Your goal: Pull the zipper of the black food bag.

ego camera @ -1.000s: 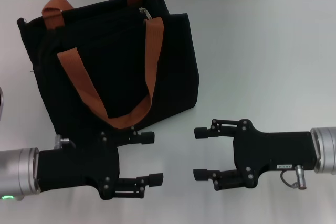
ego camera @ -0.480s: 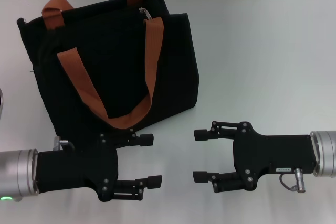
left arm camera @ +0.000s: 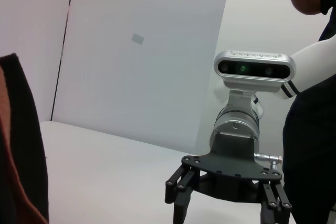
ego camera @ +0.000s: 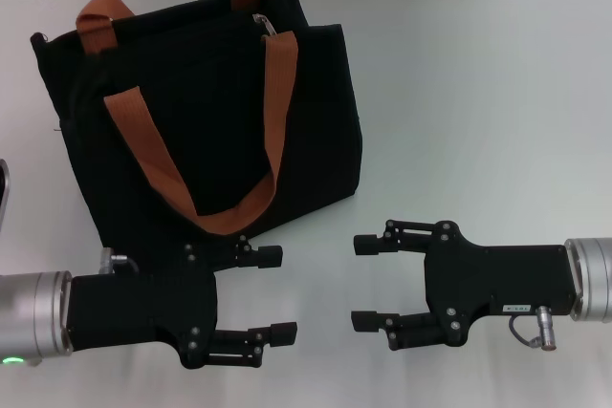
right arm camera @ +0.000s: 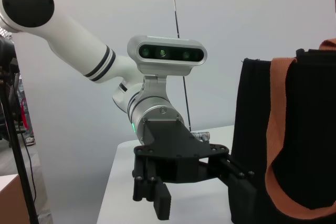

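The black food bag [ego camera: 206,117] stands at the far left of the table, its orange-brown handles [ego camera: 268,112] draped over its front. A small silver zipper [ego camera: 265,23] pull shows at the bag's top edge, near the right handle's root. My left gripper [ego camera: 277,294] lies open just in front of the bag's lower edge, empty. Facing it from the right is my right gripper [ego camera: 362,282], open and empty too. The left wrist view shows the right gripper [left arm camera: 227,205] and the bag's edge [left arm camera: 23,145]. In the right wrist view the left gripper [right arm camera: 202,198] sits beside the bag [right arm camera: 302,129].
The white table [ego camera: 478,93] stretches bare to the right of the bag. A person in dark clothes [left arm camera: 310,145] stands behind the right arm. A pale wall runs along the table's far edge.
The left gripper has drifted very slightly. The bag has not moved.
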You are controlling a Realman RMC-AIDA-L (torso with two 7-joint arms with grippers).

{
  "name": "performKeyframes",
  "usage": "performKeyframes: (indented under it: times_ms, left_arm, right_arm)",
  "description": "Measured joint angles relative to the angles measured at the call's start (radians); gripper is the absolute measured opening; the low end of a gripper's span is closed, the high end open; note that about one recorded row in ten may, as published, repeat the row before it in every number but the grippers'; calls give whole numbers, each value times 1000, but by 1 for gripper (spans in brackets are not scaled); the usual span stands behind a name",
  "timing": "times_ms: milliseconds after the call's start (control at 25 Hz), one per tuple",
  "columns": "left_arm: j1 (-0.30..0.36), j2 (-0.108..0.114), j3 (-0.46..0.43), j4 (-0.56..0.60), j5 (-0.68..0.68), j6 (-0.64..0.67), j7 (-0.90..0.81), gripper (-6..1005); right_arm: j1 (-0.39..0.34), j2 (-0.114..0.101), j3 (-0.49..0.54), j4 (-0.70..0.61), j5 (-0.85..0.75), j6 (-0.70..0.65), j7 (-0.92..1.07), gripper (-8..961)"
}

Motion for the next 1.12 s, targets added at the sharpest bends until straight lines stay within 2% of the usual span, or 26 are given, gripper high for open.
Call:
performKeyframes:
  times_ms: [1120]
  left_arm:
    - [-2,0,0,-1,2,-2,0,836]
  right_arm:
    - [0,0,3,0,1,3,0,789]
